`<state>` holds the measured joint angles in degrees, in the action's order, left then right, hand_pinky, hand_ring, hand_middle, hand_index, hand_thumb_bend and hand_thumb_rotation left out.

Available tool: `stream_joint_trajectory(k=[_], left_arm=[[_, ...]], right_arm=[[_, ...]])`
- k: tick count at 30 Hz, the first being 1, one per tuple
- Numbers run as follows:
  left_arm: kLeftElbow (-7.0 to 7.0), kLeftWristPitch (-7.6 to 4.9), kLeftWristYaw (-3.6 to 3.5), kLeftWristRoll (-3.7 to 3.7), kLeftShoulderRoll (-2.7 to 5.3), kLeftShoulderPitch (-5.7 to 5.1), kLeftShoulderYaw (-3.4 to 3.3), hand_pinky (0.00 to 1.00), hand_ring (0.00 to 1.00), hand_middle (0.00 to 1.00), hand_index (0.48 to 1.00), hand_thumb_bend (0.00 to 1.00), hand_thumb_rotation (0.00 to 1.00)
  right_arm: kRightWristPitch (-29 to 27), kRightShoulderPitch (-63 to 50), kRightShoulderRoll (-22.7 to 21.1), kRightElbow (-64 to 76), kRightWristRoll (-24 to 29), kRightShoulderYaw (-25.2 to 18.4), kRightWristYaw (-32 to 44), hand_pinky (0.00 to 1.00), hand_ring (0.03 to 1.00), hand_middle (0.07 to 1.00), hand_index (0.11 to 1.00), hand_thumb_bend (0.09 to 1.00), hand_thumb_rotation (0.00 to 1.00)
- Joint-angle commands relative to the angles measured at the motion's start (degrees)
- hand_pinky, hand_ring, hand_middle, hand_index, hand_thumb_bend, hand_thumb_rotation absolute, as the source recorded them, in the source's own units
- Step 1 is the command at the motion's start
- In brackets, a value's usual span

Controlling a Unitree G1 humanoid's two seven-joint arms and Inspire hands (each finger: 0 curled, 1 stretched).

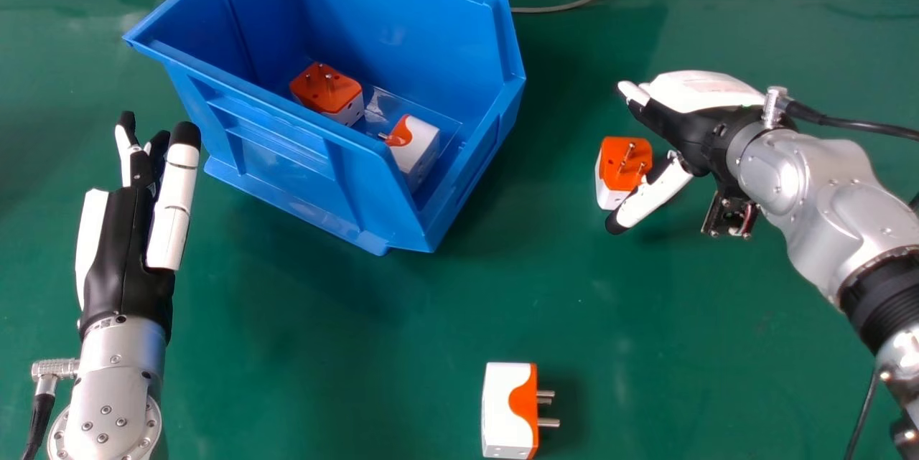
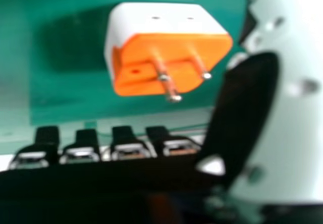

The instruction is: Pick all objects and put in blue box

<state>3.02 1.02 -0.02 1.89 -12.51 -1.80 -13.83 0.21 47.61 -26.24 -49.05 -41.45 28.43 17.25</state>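
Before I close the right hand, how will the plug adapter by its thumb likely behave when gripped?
The plug adapter looks like rigid plastic, so it probably won't squash. Its boxy shape suggests sliding over rolling; the jutting metal pins might snag your grip.

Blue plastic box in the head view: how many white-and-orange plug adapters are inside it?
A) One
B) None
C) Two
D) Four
C: a white plug adapter with its orange face up and a second white-and-orange adapter both sit within the walls of the blue plastic box.
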Motion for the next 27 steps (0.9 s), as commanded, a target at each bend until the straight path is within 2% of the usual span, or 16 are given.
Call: stream_joint_trajectory(k=[1, 6, 9, 13, 19, 27], left_arm=[[-2.19, 0.13, -0.34, -0.47, -0.75, -0.44, -0.34, 0.99, 1.0, 0.98, 0.99, 0.56, 1.0], [-3.13, 0.97, -0.49, -0.41, -0.97, -0.85, -0.41, 0.99, 1.0, 0.98, 0.99, 0.56, 1.0], [-4.19, 1.71, -0.64, -0.47, -0.99, -1.26, -0.58, 0.99, 1.0, 0.98, 0.99, 0.56, 1.0], [-4.53, 2.22, -0.74, -0.61, -1.01, -1.38, -0.8, 0.99, 1.0, 0.98, 0.99, 0.56, 1.0], [-6.66, 3.41, -0.78, -0.5, -0.76, -2.28, -0.78, 0.98, 1.0, 0.98, 0.99, 0.56, 1.0], [-7.23, 3.7, -1.22, -0.88, -0.83, -2.72, -1.04, 0.99, 1.0, 0.98, 0.99, 0.56, 1.0]], right_arm=[[-1.4, 2.7, -0.3, -0.7, -0.9, 0.7, -0.8, 0.95, 0.998, 0.998, 0.971, 0.671, 0.37], [-3.5, 3.6, -0.1, -3.7, -0.6, 1.6, -0.9, 0.94, 0.989, 0.99, 0.954, 0.664, 0.36], [-4.1, 4.2, 0.2, -5.5, -0.8, 2.0, -0.9, 0.94, 0.98, 0.98, 0.941, 0.658, 0.35], [-3.9, 4.9, 0.5, -6.5, -1.2, 2.9, -0.3, 0.93, 0.971, 0.972, 0.932, 0.65, 0.33], [-4.8, 5.4, 1.0, -8.2, -0.8, 2.9, -0.1, 0.93, 0.968, 0.968, 0.932, 0.639, 0.31], [-5.6, 6.7, 1.3, -10.2, -0.6, 2.6, -0.7, 0.92, 0.966, 0.964, 0.928, 0.624, 0.29]])
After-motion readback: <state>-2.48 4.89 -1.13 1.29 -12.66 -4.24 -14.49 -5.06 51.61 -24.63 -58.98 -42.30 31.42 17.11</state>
